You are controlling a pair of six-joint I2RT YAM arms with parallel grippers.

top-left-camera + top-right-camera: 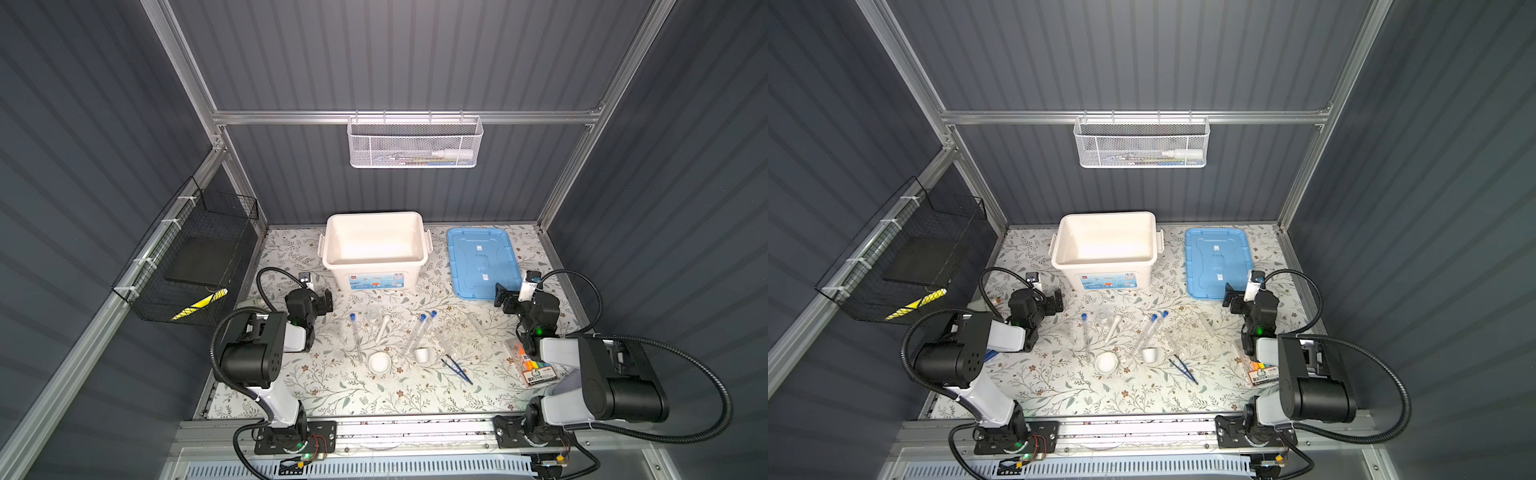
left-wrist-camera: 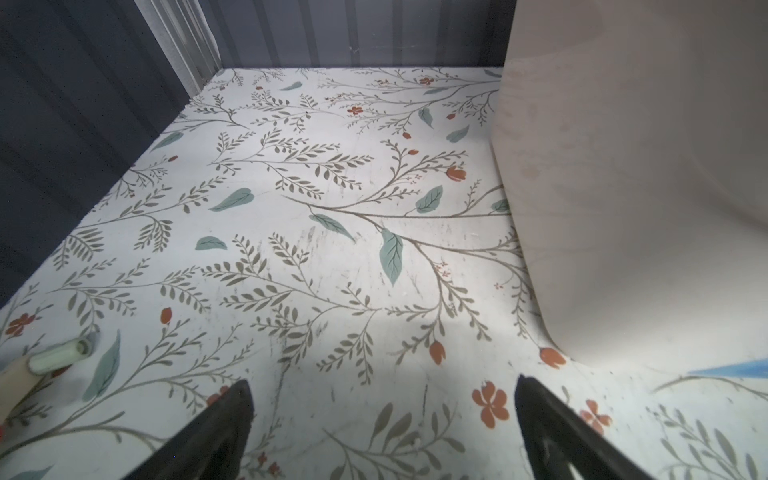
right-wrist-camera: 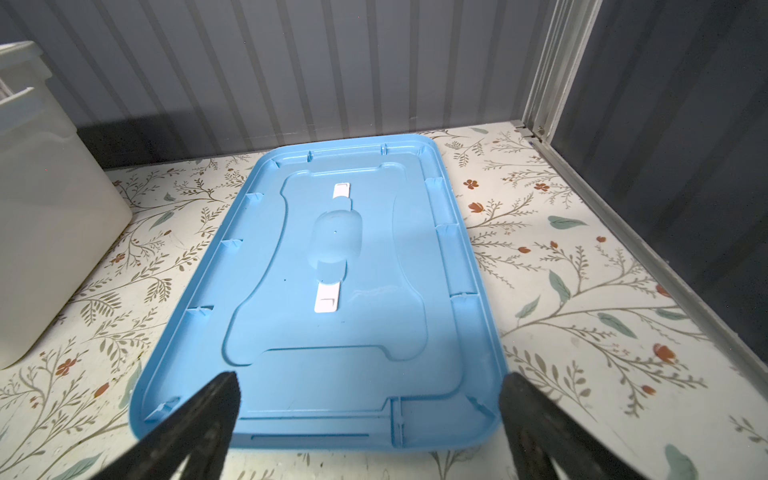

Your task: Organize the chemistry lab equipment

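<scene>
On the floral table (image 1: 332, 395), walled on three sides, a wide bare strip runs along the front edge, well in front of the bin (image 1: 374, 262). The white bin stands open at the back wall. The blue lid (image 1: 482, 262) lies flat to the bin's right, with a gap between them.

Both arms sit folded low at the flanks. The left gripper (image 1: 327, 300) hovers off the bin's front-left corner, close to its wall, jaws spread wide over bare table. The right gripper (image 1: 501, 294) hangs over the lid's near edge, front-right of the bin, jaws equally wide and holding nothing.

The equipment lies loose in front of the bin:
- A barely visible clear rack (image 1: 461, 332) sits toward the right.
- One tube (image 1: 355, 336) lies alone and two tubes (image 1: 417, 332) side by side, caps toward the bin.
- The pestle (image 1: 383, 326) lies between them, beside the flask (image 1: 372, 316).
- The mortar (image 1: 379, 363), cup (image 1: 424, 354) and tweezers (image 1: 457, 368) lie farther forward.

Highlighters (image 1: 536, 368) lie under the right arm.
</scene>
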